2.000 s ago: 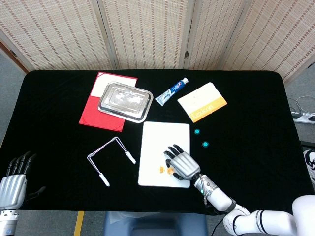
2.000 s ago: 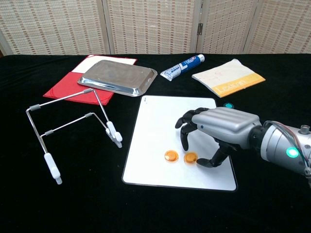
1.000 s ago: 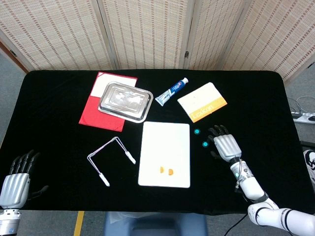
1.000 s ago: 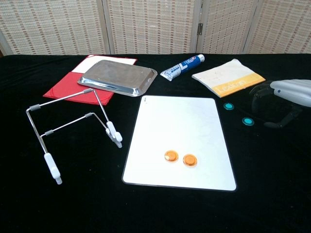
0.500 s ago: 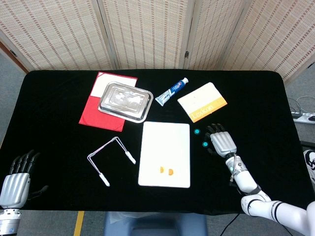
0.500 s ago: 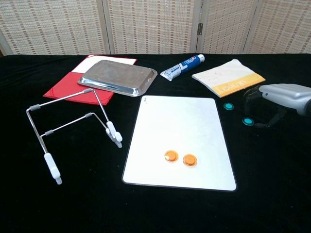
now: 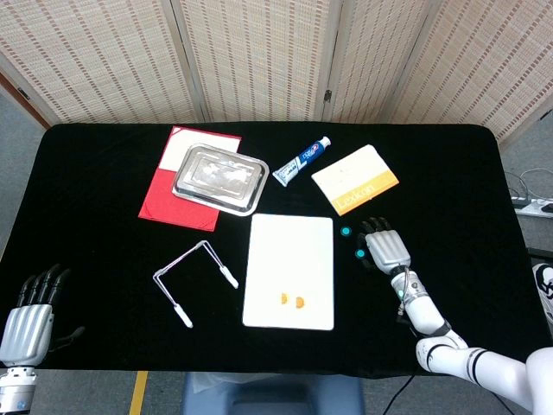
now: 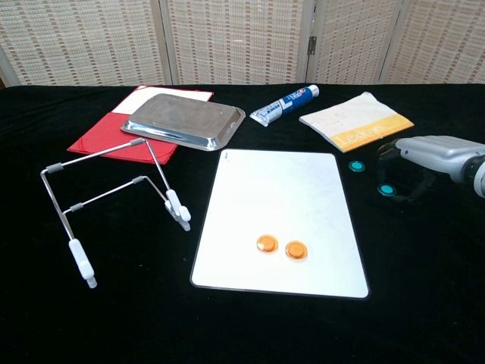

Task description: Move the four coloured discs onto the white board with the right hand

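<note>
Plainly, the risk sits at the right robot hand (image 8: 424, 161), which hovers low over the near teal disc (image 8: 387, 189) with its fingers curled down around it; whether any finger touches the disc I cannot tell, and nothing is gripped. Going left to right: well to its left the left robot hand (image 7: 28, 322) hovers over the desk's front left corner, fingers apart and holding nothing. Next come the bent wire stand (image 8: 114, 197) with white rubbery tips, the red folder (image 8: 98, 136) under a shiny dented metal tray (image 8: 184, 121), then the board (image 8: 280, 205), a smooth white rounded rectangle carrying both orange discs (image 8: 281, 246), side by side near its front edge. The toothpaste tube (image 8: 283, 105) and the soft booklet (image 8: 356, 121) lie beyond. The far teal disc (image 8: 356, 166) sits just left of the fingertips, on the black cloth between the board and the hand.

The discs are thin, flat, glossy and small, so stiff metal fingers could skid over one, flick it away across the cloth, or press it down without lifting it. A closing finger might also knock the neighbouring teal disc. On the slick board, a dropped disc may slide into the orange pair.
</note>
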Controlling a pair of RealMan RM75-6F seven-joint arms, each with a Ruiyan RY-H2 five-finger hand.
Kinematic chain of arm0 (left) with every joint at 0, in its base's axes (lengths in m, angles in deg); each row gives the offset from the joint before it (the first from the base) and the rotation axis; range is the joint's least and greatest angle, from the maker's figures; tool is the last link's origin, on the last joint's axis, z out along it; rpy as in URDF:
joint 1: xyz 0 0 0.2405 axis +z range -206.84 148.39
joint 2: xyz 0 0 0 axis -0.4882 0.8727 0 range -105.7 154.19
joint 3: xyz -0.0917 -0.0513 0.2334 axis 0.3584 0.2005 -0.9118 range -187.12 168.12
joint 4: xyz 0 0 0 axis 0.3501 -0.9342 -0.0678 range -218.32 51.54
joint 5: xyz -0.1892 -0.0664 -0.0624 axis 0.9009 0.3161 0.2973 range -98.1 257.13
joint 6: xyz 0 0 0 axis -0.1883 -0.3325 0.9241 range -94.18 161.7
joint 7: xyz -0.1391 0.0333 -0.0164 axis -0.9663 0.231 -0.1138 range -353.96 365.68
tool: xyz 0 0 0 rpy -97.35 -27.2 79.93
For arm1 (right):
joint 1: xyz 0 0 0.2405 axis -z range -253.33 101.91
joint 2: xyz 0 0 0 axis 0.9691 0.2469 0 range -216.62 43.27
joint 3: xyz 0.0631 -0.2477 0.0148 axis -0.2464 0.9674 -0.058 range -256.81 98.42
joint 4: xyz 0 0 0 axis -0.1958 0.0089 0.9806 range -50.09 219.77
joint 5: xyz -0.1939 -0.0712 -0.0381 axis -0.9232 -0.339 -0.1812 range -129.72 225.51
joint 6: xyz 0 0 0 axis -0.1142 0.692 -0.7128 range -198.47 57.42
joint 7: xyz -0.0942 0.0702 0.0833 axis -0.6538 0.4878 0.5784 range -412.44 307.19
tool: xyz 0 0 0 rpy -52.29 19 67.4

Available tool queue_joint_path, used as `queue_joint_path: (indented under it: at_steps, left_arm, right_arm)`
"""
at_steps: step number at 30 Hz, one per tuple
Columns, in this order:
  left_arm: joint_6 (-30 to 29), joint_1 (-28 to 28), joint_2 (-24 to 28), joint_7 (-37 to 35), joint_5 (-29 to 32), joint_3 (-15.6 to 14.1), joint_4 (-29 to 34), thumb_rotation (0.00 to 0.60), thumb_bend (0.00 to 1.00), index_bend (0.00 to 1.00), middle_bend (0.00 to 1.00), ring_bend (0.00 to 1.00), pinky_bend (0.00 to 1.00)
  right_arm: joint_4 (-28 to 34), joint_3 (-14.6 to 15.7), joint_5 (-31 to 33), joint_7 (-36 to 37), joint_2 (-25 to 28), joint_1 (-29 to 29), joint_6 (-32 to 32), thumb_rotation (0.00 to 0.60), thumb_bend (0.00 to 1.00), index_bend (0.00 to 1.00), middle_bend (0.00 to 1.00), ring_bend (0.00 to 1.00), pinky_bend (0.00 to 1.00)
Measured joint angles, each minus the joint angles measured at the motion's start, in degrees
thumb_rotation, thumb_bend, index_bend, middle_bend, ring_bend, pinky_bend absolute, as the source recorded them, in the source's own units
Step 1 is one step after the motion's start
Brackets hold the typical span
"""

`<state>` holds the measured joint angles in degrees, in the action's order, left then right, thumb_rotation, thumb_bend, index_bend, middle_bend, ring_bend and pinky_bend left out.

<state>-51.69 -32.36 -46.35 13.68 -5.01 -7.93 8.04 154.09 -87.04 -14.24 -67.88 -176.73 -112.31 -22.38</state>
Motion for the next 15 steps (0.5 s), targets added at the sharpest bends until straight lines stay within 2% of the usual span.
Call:
queue_joint_path:
  at_steps: [15]
  left_arm:
    - [0.1, 0.0, 0.1, -0.1, 0.2, 0.0, -0.1, 0.600, 0.14, 0.07, 0.00, 0.05, 0.00]
  right_arm:
    - [-0.8, -0.3, 0.9, -0.8, -0.7, -0.7, -0.6, 0.600, 0.43, 0.52, 0.19, 0.00, 0.00]
